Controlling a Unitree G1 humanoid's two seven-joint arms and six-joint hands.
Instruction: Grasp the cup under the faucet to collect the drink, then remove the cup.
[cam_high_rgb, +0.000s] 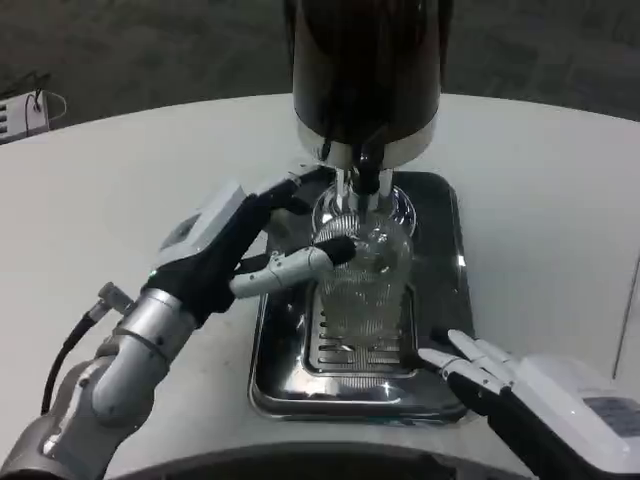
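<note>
On the white table (110, 210) sits a shiny metal drip tray (440, 300) with a slotted grate in its middle, and at the tray's far end stands a dark dispenser (365, 60) with a silver band round its base. From under that base a black faucet (368, 170) points down.

Right below the faucet is a clear ribbed cup (375, 235), upright on the grate, its mouth just under the spout. Whether any drink is in it cannot be told through the glass.

Reaching in from the left, the left hand (225, 245) is open above the cup: the upper fingers (290, 190) reach toward the dispenser's base, and a lower finger stretches out over the cup, the black tip not touching the glass. The hand has no grip on the cup, with the cup still resting on the tray.

Near the tray's front right corner the right hand (500, 375) is held in the air, holding nothing, its white fingers stretched toward the tray rim and slightly apart.

At the far left edge, beyond the table, lies a white power strip (28, 112)
</note>
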